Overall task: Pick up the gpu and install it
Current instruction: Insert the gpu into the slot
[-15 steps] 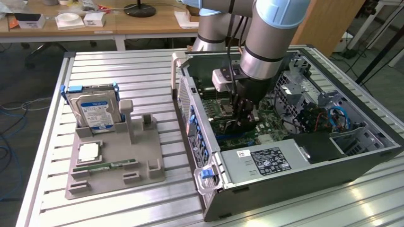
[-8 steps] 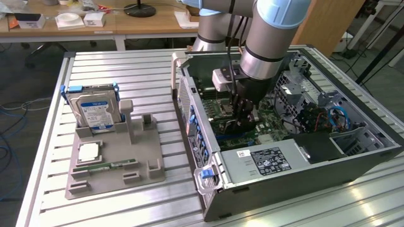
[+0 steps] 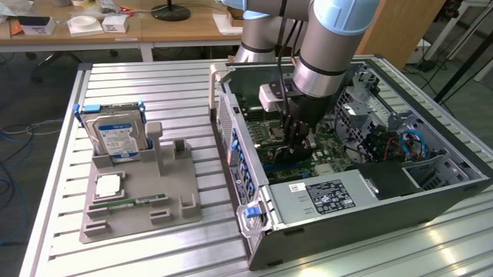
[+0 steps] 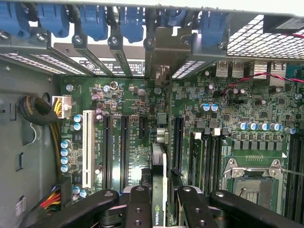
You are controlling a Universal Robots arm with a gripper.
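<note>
The gpu (image 4: 159,187) stands edge-on between my gripper's (image 4: 159,209) black fingers (image 4: 137,206), which are shut on it. Its black face carries a small green logo. Its metal end bracket (image 4: 161,52) stops short of the case's rear slot openings. The card sits over the motherboard (image 4: 137,102), in line with the black expansion slots (image 4: 178,142); I cannot tell whether its edge touches a slot. In the exterior view my gripper (image 3: 297,144) is deep inside the open computer case (image 3: 462,173), with the dark gpu (image 3: 291,154) below it.
A grey fixture (image 3: 181,216) on the exterior view's left carries a silver hard drive (image 3: 117,137), a RAM stick (image 3: 127,203) and a small chip (image 3: 108,184). The power supply (image 3: 327,196) fills the case's near end. Blue slot clips (image 4: 90,21), a white slot (image 4: 88,147) and the CPU socket (image 4: 254,183) surround the card.
</note>
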